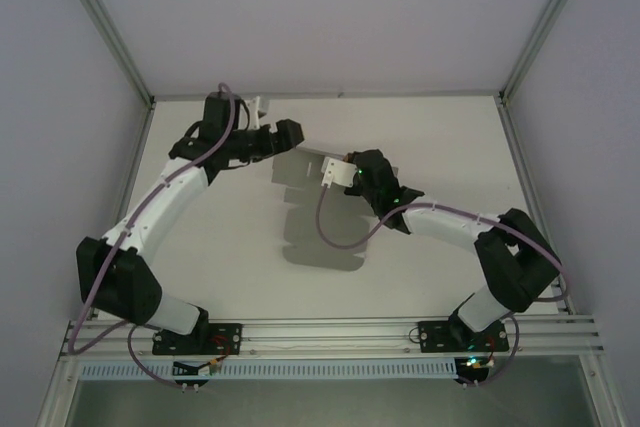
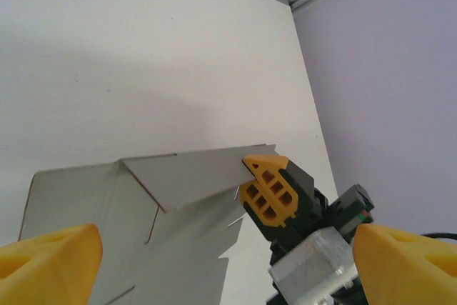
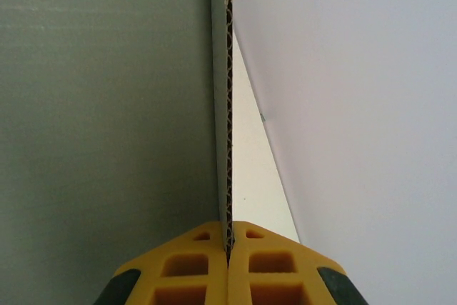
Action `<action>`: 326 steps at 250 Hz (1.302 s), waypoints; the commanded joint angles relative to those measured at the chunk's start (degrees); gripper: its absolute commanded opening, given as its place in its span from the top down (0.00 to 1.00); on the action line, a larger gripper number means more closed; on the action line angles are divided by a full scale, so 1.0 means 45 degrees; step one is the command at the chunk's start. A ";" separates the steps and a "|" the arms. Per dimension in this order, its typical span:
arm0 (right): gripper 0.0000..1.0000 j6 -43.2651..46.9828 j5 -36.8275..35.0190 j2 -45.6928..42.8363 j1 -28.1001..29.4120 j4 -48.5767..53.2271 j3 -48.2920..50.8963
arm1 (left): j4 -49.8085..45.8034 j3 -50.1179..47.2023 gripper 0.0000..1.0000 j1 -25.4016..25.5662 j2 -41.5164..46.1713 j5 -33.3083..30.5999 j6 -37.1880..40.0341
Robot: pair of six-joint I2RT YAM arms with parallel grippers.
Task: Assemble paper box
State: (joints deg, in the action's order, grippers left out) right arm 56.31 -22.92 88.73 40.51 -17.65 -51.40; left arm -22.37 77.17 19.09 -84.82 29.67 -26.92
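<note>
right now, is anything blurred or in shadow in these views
top external: even light, no glare, soft arm shadows on the table; left wrist: left pincer tips blurred at the bottom corners, paper box sharp; right wrist: corrugated edge in the right pincer crisp, card face dim

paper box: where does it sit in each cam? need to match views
Top external: paper box lies mid-table, between the arms.
Left wrist: paper box runs from lower left to centre, one flap raised.
Right wrist: paper box covers the left half, its cut edge running up the centre.
Shared landmark: right end effector, pinching the flap's edge.
</note>
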 commanded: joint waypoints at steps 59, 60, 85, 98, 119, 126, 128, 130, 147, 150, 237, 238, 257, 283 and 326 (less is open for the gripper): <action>1.00 -0.0972 0.0310 -0.0362 0.0088 0.1538 -0.0786 | -0.0301 0.1105 0.28 0.0265 -0.1362 0.1172 0.0548; 1.00 -0.0972 0.0319 -0.0362 0.0084 0.1539 -0.0786 | -0.0311 0.1109 0.28 0.0267 -0.1364 0.1166 0.0560; 1.00 -0.0913 0.0273 -0.0333 0.0080 0.1657 -0.0801 | -0.0972 0.1408 0.28 0.0282 -0.1464 0.0628 0.0997; 1.00 -0.0875 0.0205 -0.0275 0.0094 0.1632 -0.0805 | -0.1367 0.1679 0.28 0.0270 -0.1484 0.0049 0.1188; 1.00 -0.0835 0.0151 -0.0215 0.0065 0.1523 -0.0781 | -0.1684 0.1967 0.28 0.0286 -0.1532 -0.0477 0.1428; 1.00 -0.0872 0.0156 -0.0206 0.0091 0.1451 -0.0786 | -0.1692 0.2041 0.28 0.0280 -0.1569 -0.0420 0.1471; 1.00 -0.0898 0.0157 -0.0206 0.0092 0.1429 -0.0800 | -0.1675 0.2049 0.28 0.0277 -0.1588 -0.0372 0.1465; 1.00 -0.0919 0.0177 -0.0181 0.0092 0.1414 -0.0804 | -0.1676 0.2055 0.28 0.0286 -0.1613 -0.0331 0.1454; 1.00 -0.1027 0.0268 -0.0184 0.0077 0.1340 -0.0823 | -0.1468 0.2100 0.30 0.0291 -0.1860 0.0286 0.1383; 1.00 -0.1061 0.0286 -0.0171 0.0079 0.1312 -0.0824 | -0.1444 0.2092 0.30 0.0316 -0.1917 0.0414 0.1364; 1.00 -0.2377 0.0204 -0.0046 0.0084 0.1003 -0.1137 | 0.0366 0.0393 0.52 0.0748 -0.2207 0.1684 0.0572; 1.00 -0.2387 0.0207 -0.0048 0.0092 0.0998 -0.1137 | 0.0403 0.0353 0.53 0.0753 -0.2197 0.1705 0.0552; 1.00 -0.2618 -0.0029 0.0015 0.0092 0.0637 -0.1137 | 0.0912 -0.0165 0.57 0.0980 -0.2132 0.1833 0.0274; 1.00 -0.2869 -0.0040 0.0088 0.0082 0.0403 -0.1123 | 0.1836 -0.0762 0.59 0.1086 -0.1935 0.1805 -0.0191; 1.00 -0.3622 0.0823 0.0029 0.0135 0.0153 -0.0868 | 0.3329 -0.0953 0.65 0.1157 -0.2176 0.2118 -0.1082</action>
State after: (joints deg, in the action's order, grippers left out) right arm 44.64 -23.05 88.77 40.53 -10.87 -54.22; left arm -14.76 73.65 23.57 -94.87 35.70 -27.79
